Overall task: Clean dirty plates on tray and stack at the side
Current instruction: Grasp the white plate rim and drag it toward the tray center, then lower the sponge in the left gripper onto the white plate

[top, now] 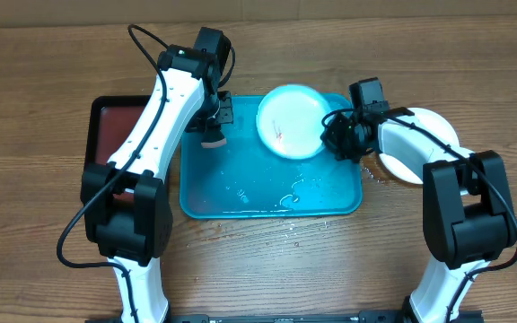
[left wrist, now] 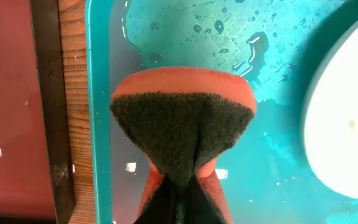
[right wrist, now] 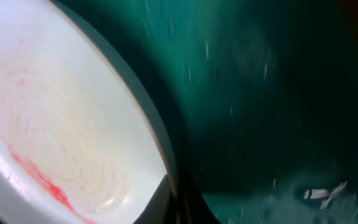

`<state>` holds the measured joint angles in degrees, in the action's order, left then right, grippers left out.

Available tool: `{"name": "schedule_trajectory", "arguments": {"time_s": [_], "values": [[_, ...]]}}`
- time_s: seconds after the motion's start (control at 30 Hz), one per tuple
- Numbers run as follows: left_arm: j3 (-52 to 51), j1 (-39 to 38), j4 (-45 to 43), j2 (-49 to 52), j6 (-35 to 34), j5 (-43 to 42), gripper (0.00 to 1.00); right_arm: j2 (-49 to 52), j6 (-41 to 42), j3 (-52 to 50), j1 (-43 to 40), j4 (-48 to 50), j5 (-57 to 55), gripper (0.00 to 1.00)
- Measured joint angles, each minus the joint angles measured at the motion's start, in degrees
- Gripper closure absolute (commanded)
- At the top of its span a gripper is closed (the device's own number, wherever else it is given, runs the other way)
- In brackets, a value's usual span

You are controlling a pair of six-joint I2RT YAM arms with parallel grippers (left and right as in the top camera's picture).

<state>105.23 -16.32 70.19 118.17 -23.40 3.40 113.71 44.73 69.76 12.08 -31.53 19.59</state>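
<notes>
Overhead: left pincer (top: 212, 133) clenched on orange sponge with dark scouring face (top: 214, 141), above upper-left part of large turquoise rectangular plastic tray (top: 267, 193). Round light-blue-rimmed plate (top: 292, 121), red-smeared, sat in tray's upper right; right pincer (top: 336, 135) at its right edge.

Left wrist: sponge pinched narrow between fingers, over wet tray.

Right wrist: pincer nearly closed, gripping plate rim.

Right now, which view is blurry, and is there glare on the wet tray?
Right wrist: dim and blurred, the tray murky, the plate soft-edged. Left wrist: sharp on the sponge, small glints on the wet tray. Overhead: evenly lit, crisp.
</notes>
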Motion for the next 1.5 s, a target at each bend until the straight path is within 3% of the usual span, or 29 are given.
{"name": "schedule_trajectory", "arguments": {"time_s": [0.17, 0.23, 0.4, 0.53, 0.67, 0.97, 1.07, 1.17, 1.27, 1.5], "values": [[0.0, 0.0, 0.0, 0.0, 0.0, 0.0, 0.96, -0.02, -5.64, 0.48, 3.89, -9.01, 5.27, 0.95], [0.0, 0.0, 0.02, 0.0, 0.0, 0.0, 0.96, -0.04, -8.35, 0.66, 6.03, -12.28, 6.16, 0.9], [0.0, 0.0, 0.02, 0.0, 0.0, 0.0, 0.96, 0.02, -16.81, 2.71, 10.12, -20.39, 4.83, 0.56], [0.0, 0.0, 0.0, 0.0, 0.0, 0.0, 0.96, 0.07, -22.58, 5.6, 9.94, -21.38, -1.01, 0.25], [0.0, 0.0, -0.2, 0.0, 0.0, 0.0, 0.96, 0.07, -28.2, 6.86, 9.66, -16.7, -7.26, 0.22], [0.0, 0.0, -0.2, 0.0, 0.0, 0.0, 0.96, 0.17, -39.63, 6.91, 9.73, -11.58, -12.09, 0.36], [0.0, 0.0, -0.44, 0.0, 0.0, 0.0, 0.96, 0.42, -41.66, 6.91, 9.77, -9.81, -12.48, 0.48], [0.0, 0.0, -0.44, 0.0, 0.0, 0.0, 0.96, 0.61, -42.88, 6.91, 9.77, -8.76, -12.52, 0.78], [0.0, 0.0, -0.42, 0.0, 0.0, 0.0, 0.96, 1.05, -43.45, 6.91, 9.81, -8.63, -12.39, 0.96], [0.0, 0.0, -0.44, 0.0, 0.0, 0.0, 0.96, 1.22, -39.01, 7.3, 9.88, -13.64, -10.86, 0.96]]}}
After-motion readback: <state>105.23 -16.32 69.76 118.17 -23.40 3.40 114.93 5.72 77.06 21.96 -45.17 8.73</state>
